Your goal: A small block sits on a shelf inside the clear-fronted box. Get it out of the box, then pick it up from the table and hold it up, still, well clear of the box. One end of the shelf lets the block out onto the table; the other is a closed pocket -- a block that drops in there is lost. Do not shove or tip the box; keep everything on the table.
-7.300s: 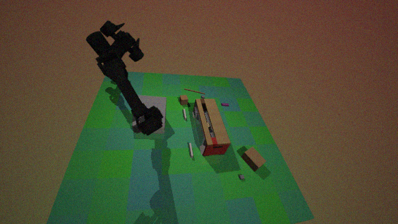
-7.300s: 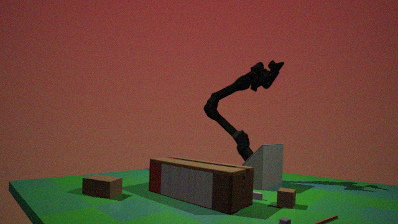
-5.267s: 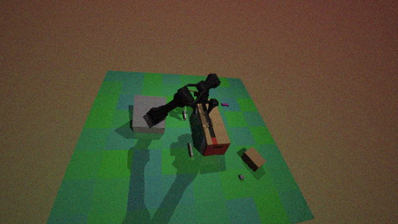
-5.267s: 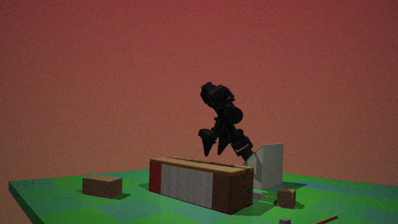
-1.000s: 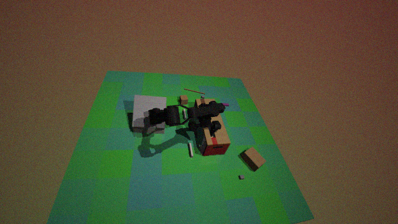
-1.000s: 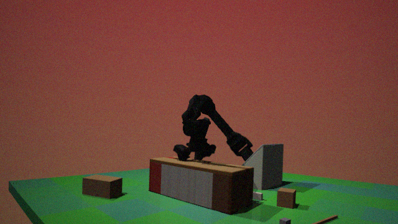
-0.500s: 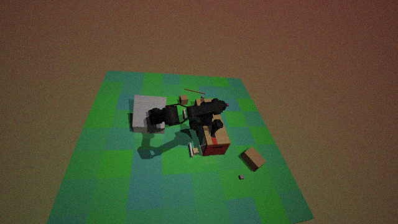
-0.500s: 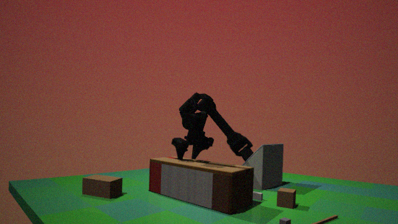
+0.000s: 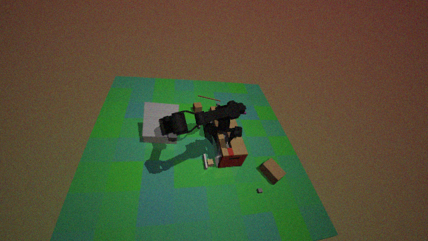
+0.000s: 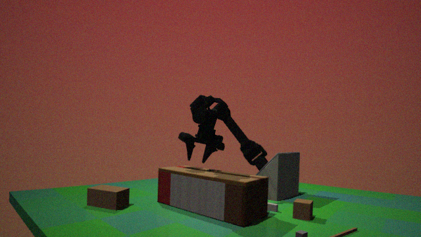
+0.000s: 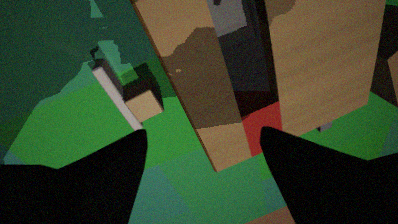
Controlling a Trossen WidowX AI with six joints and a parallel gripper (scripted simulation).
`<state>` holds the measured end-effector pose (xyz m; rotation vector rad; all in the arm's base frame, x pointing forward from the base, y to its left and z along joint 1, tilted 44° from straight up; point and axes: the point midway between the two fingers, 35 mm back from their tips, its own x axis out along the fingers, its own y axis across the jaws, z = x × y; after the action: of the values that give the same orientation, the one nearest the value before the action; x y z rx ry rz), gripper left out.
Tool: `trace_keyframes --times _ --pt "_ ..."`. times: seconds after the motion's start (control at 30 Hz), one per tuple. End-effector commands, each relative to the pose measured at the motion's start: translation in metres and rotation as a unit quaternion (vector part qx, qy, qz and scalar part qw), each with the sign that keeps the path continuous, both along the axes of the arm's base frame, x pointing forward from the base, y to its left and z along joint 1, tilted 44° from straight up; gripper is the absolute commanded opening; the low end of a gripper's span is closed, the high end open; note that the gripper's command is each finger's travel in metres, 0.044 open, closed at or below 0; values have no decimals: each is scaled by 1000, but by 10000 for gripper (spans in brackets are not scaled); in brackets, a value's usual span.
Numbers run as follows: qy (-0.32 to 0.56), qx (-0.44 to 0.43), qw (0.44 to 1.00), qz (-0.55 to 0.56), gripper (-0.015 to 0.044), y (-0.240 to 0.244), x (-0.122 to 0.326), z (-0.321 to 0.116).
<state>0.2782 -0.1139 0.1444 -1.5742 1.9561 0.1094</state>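
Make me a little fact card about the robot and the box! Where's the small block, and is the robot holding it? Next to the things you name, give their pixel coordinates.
Box: wooden box [image 9: 240, 145] [image 10: 197, 194] [image 11: 325, 65], upright, long slot on top, red at one end
Small block: tan block [image 9: 210, 162] [image 11: 144, 105], outside the box on the green-and-blue surface
Block's neighbour: white bar [image 9: 204, 161] [image 10: 273, 207] [image 11: 117, 97], right beside it
End effector: end effector [image 9: 225, 144] [image 10: 196, 161] [image 11: 204, 136], open, above the box
Holding: nothing
Block lifted: no
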Motion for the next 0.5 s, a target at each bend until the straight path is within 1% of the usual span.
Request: trace_keyframes --times 0.0,0.07,0.13,0.2,0.27,0.3,0.47 --pt "-226 6 966 -129 285 -4 -7 4" --pt "-322 7 928 -189 285 -6 -11 7" --pt "-413 8 876 -248 285 -7 -14 9" --pt "-497 10 812 -304 285 -8 -17 11" --pt "-573 11 737 -358 285 -9 -20 13" --pt "-605 12 698 -383 285 -10 -21 14" --pt "-686 18 573 -448 285 -12 -26 17"
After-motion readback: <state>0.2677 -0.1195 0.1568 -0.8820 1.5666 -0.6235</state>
